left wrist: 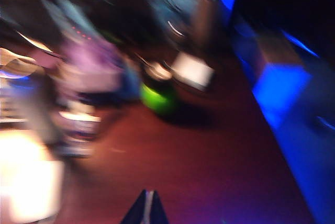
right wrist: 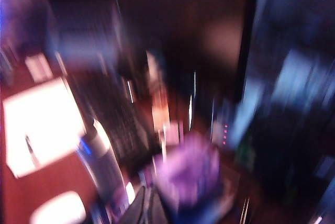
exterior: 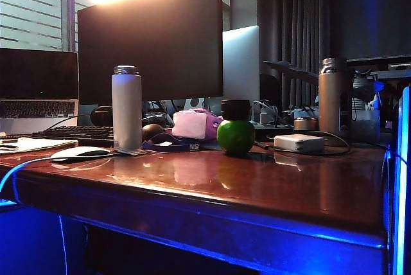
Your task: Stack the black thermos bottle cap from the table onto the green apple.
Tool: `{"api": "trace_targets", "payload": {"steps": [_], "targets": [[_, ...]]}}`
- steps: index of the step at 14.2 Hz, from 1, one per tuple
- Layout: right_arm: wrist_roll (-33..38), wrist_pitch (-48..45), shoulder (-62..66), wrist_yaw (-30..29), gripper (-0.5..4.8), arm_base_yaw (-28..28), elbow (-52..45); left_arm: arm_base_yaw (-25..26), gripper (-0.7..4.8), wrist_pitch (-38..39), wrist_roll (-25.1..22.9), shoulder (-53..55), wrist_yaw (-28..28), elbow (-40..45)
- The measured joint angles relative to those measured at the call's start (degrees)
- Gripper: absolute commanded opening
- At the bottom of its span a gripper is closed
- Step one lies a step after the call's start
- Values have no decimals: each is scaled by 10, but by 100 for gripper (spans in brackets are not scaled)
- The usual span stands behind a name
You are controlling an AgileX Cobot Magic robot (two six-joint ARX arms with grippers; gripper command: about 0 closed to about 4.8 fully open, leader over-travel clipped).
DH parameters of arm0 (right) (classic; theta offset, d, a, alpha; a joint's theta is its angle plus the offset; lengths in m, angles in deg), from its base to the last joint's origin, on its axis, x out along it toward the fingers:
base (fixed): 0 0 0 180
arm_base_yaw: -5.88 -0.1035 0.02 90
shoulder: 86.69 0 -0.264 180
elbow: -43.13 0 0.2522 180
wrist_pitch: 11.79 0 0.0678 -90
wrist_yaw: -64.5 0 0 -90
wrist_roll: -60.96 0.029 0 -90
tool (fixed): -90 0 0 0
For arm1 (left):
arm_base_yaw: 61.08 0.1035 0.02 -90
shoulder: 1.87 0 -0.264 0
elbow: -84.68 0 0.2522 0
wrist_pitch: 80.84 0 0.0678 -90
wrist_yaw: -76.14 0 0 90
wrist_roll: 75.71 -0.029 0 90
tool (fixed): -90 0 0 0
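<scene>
the black thermos bottle cap (exterior: 235, 108) sits upright on top of the green apple (exterior: 236, 136), which rests on the reddish desk (exterior: 212, 185) near its middle, toward the back edge. the left gripper (left wrist: 146, 209) and right gripper (right wrist: 148, 206) each show fingers pressed together, holding nothing, above the desk in blurred wrist views.

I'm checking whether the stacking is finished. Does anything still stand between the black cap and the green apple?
Nothing visible does. In the exterior view the black thermos bottle cap already sits upright on top of the green apple, touching it. Neither gripper shows there; the left gripper and the shut right gripper appear only in blurred wrist views.
</scene>
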Motion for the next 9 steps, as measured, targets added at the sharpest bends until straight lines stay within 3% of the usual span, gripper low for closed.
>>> {"api": "trace_targets", "payload": {"steps": [3,5,9], "targets": [[-26,24,-123,1,-6,-11,3,0,-4,37,12,-109,-91,2],[-31,76,-180,12,-6,-11,4,0,-4,63,24,-202,-151,59],[-34,226,-240,14,-6,-11,2,0,-4,30,66,-433,-182,311]]}}
